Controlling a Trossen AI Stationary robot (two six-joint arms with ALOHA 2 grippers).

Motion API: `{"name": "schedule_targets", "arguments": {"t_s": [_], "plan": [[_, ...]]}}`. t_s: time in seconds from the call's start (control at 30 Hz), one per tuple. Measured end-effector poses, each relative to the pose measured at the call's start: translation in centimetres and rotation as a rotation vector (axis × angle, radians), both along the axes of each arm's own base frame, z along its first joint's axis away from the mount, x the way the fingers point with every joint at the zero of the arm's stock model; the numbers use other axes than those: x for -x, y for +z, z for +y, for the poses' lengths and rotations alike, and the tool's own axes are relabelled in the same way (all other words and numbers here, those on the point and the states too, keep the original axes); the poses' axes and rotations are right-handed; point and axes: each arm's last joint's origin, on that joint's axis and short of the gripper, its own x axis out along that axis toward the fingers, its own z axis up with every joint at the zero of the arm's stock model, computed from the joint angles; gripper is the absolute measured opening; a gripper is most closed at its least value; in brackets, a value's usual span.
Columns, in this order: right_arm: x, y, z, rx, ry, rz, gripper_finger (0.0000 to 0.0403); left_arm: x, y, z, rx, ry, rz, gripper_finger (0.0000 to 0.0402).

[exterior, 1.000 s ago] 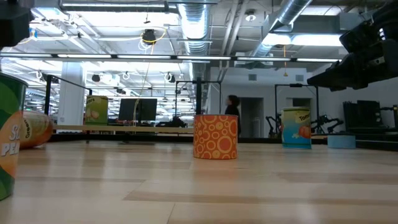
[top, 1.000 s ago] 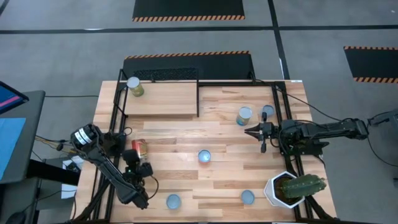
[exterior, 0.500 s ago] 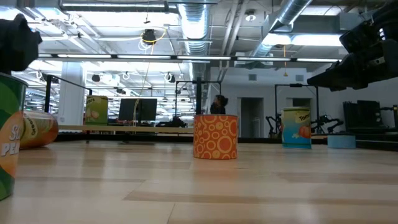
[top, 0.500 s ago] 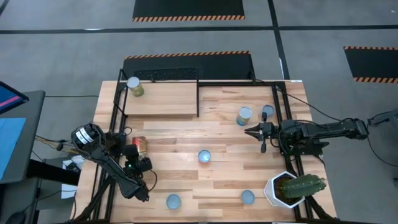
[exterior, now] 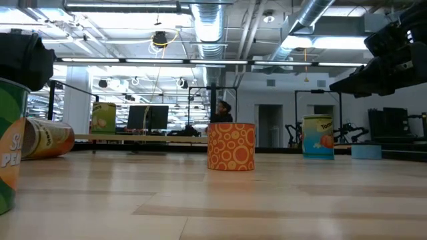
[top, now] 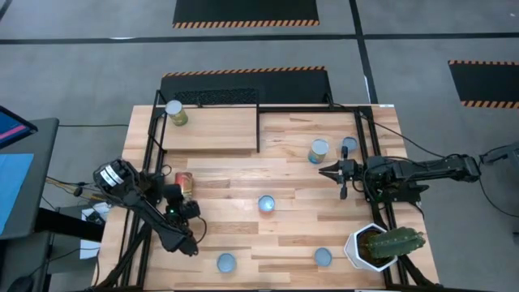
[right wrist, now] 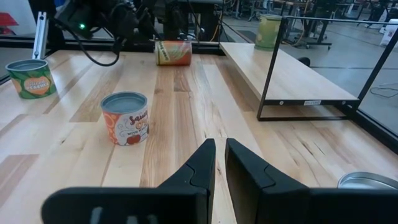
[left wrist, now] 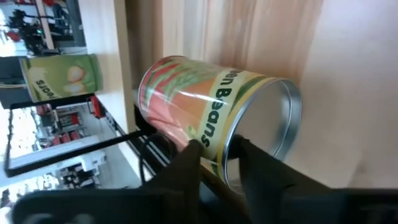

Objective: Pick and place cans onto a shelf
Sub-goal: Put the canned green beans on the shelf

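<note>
A can with a green, yellow and orange label (top: 183,182) lies on its side near the table's left edge, beside the black rods; it also shows in the left wrist view (left wrist: 205,106) and the low view (exterior: 47,137). My left gripper (top: 176,195) is at its near end, closed on it (left wrist: 217,152). My right gripper (top: 327,171) hovers shut and empty at the right, near a white-topped can (top: 319,150). One green can (top: 174,111) stands on the shelf (top: 215,130). Other cans stand on the table (top: 266,203), (top: 225,261), (top: 323,256), (top: 349,144). My left gripper has the rim (left wrist: 229,163) at the lying can's silvery end between its two fingers. One finger (left wrist: 189,155) is on the labelled wall and the other finger (left wrist: 249,152) is over the end face. The fingers come at a slant from the table's near side. The can lies on the tabletop.
A white pot with a cactus (top: 381,243) stands at the near right corner. Black rods frame the shelf (right wrist: 273,68) and run along the table's left edge (top: 154,162). A person (exterior: 223,110) shows far off in the room.
My left gripper has gone toward the table's far edge. The lying can has slid along the table with it, toward the shelf, and has turned a little about.
</note>
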Motion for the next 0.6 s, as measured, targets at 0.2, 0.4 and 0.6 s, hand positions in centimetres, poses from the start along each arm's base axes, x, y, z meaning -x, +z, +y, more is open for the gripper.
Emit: {"name": "schedule_targets", "arguments": {"t_s": [0.2,0.4,0.6], "plan": [[0.0,-0.1,0.0,0.000,0.000,0.009,0.0060,-0.3,0.2,0.4,-0.010,0.010,0.021,0.0008],[0.0,-0.1,0.0,0.000,0.000,0.009,0.0060,-1.2,1.4,0.3,-0.017,0.047,0.029,0.0001],[0.0,-0.1,0.0,0.000,0.000,0.009,0.0060,-2.3,3.9,-0.1,0.016,0.084,-0.094,0.0002]]}}
